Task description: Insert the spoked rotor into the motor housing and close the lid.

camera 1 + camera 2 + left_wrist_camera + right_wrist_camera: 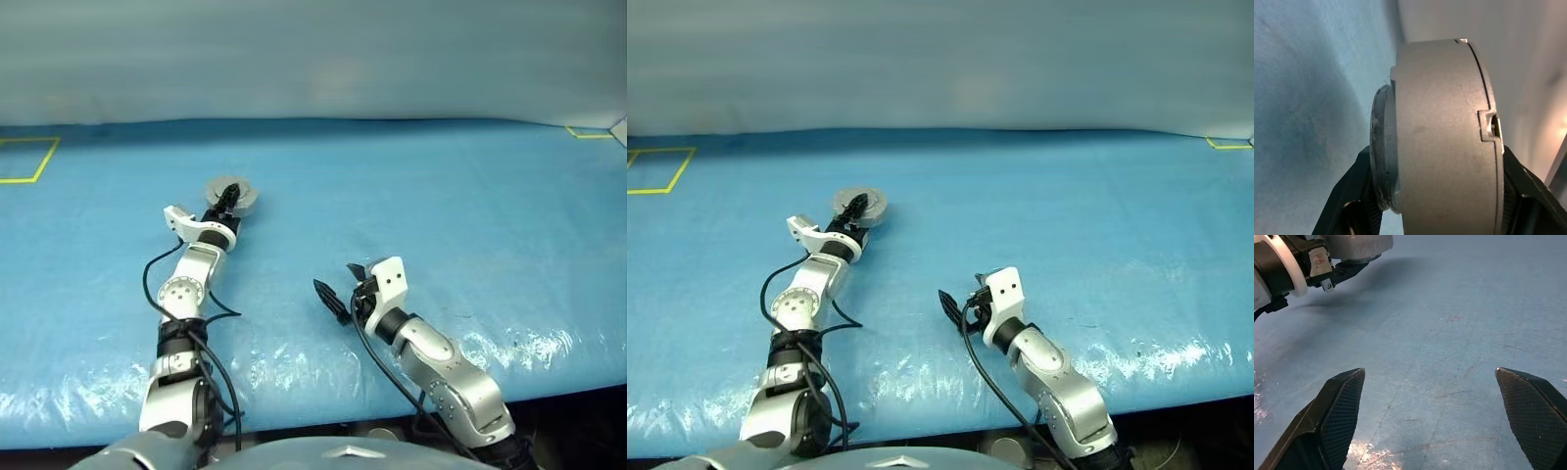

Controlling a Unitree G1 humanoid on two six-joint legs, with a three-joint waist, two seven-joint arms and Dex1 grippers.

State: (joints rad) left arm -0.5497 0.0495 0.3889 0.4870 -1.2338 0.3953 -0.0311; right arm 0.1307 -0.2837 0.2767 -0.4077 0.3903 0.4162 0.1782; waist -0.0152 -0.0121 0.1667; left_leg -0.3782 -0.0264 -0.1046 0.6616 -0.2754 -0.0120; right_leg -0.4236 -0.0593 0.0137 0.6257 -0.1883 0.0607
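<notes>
Nearest, right gripper (1430,416) spread wide over bare blue table (470,196), nothing between fingers. Beyond, left gripper (227,199) clamped across closed motor housing (1444,137), lid (1380,152) shut.

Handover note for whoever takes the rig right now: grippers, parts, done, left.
Left gripper: shut on the motor housing, arm stretched forward over the blue table.
Right gripper: open, holding nothing, low over the table near the front edge.
Lid: looks shut on the housing; only a thin seam and a notch show.
Spoked rotor: presumably inside; cannot confirm.
Left: set the housing down, check the lid is fully seated.
</notes>
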